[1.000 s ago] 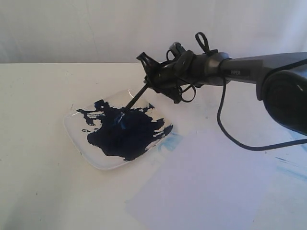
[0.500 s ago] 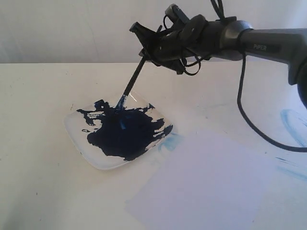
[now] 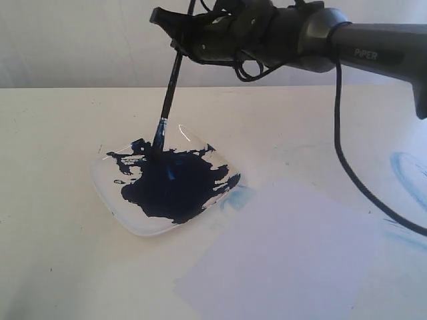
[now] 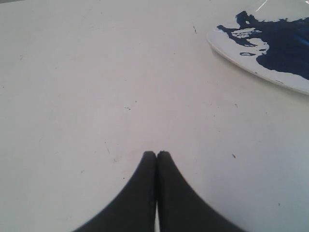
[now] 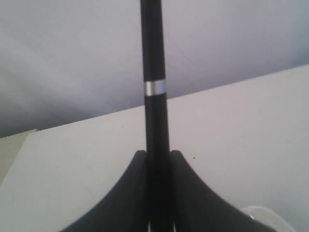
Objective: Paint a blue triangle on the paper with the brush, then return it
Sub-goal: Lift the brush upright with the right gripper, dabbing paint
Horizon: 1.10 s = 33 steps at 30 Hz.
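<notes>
Brush (image 3: 169, 93), black-handled: is standing nearly upright with the right gripper (image 5: 157, 155) clamping its handle, its bristle tip meeting the edge of the dark paint puddle (image 3: 175, 190) in the clear dish (image 3: 105, 190), while the paper (image 3: 287, 260) is lying blank just beside that dish and the left gripper (image 4: 156, 154) is pointing at the table (image 4: 72, 96), pressed closed and empty.

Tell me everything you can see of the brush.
The brush is long and thin, with a black handle, a silver ring and blue-stained bristles. It stands nearly upright, slightly tilted. The right gripper is shut on its upper handle. Its tip is at the edge of the dark paint in the clear dish.
</notes>
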### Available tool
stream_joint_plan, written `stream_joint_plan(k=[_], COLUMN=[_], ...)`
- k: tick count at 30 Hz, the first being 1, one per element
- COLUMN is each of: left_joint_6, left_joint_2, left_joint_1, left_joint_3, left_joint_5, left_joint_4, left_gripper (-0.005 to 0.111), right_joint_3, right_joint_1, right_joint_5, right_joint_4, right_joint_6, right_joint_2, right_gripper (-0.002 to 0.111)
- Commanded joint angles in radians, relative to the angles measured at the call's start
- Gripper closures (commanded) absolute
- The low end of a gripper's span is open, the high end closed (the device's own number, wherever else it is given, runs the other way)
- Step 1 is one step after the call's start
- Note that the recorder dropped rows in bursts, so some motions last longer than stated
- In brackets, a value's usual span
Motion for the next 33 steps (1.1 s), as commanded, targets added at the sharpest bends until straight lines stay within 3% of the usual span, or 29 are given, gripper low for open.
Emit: stream_joint_plan(k=[1, 6, 12, 16, 27, 29, 31, 32, 33], left_joint_6=[0.0, 0.0, 0.0, 0.0, 0.0, 0.0, 0.0, 0.0, 0.0], left_joint_2=[-0.005, -0.005, -0.005, -0.005, -0.005, -0.005, -0.005, -0.005, -0.005], left_joint_1=[-0.005, -0.005, -0.005, -0.005, -0.005, -0.005, -0.005, -0.005, -0.005], left_joint_3=[0.002, 0.002, 0.002, 0.002, 0.002, 0.002, 0.002, 0.002, 0.002], left_joint_5=[-0.001, -0.001, -0.001, -0.001, -0.001, -0.001, -0.001, -0.001, -0.001], left_joint_4=[-0.005, -0.005, -0.005, -0.005, -0.005, -0.005, -0.005, -0.005, -0.005], left_gripper=[0.107, 0.107, 0.107, 0.107, 0.107, 0.107, 0.107, 0.107, 0.107], right_joint_3=[0.025, 0.085, 0.095, 0.095, 0.118, 0.185, 0.264, 0.302, 0.318], right_joint_1=[0.041, 0.079, 0.084, 0.084, 0.096, 0.103, 0.103, 0.091, 0.082], right_joint_5=[-0.124, -0.271, -0.211, -0.133, -0.313, -0.439, -0.556, -0.646, -0.698], right_joint_4=[-0.004, -0.006, -0.146, -0.15, -0.162, -0.228, -0.468, -0.707, -0.831], right_joint_6=[-0.058, -0.098, -0.264, -0.263, -0.263, -0.207, 0.065, 0.274, 0.389], right_joint_2=[-0.014, -0.023, -0.029, -0.041, -0.057, -0.079, -0.102, -0.111, -0.114], right_gripper=[0.108, 0.108, 0.108, 0.108, 0.108, 0.108, 0.108, 0.108, 0.108])
